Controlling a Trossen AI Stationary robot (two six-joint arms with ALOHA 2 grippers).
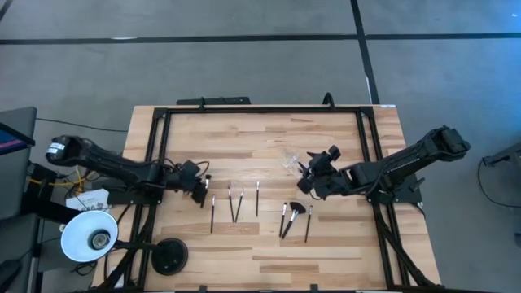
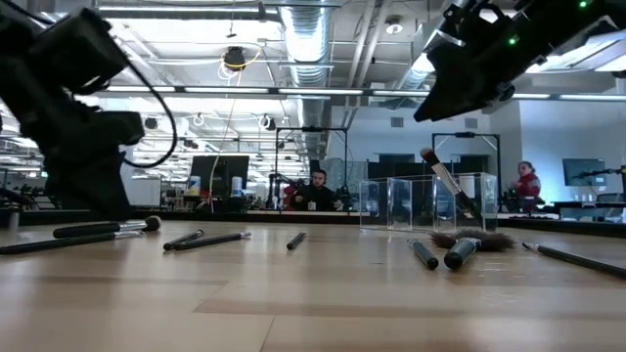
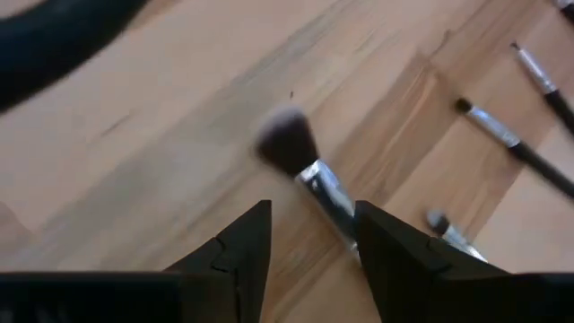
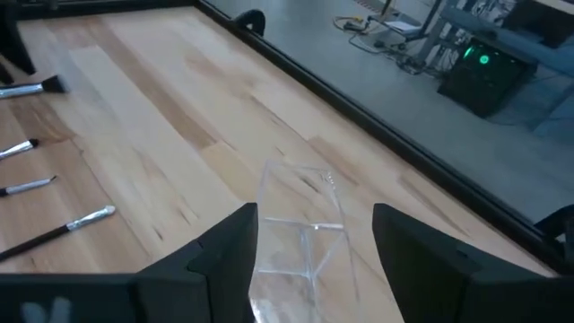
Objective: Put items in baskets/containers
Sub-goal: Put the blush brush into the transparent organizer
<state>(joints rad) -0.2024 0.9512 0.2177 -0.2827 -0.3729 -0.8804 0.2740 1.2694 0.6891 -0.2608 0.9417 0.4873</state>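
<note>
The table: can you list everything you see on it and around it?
makeup brushes: about seven, dark handles, lying in a row across the table's middle
slanted brush: one, dark, leaning up at the clear cup
clear cup: one, see-through, just beyond the row's right end
table: one, light wood, black frame round it
lamp: one, white shade, black round base, at the near left corner
people: two, far off in the room behind
left fingers: two, dark, open, over the brush at the row's left end
right fingers: two, dark, open, either side of the clear cup
</note>
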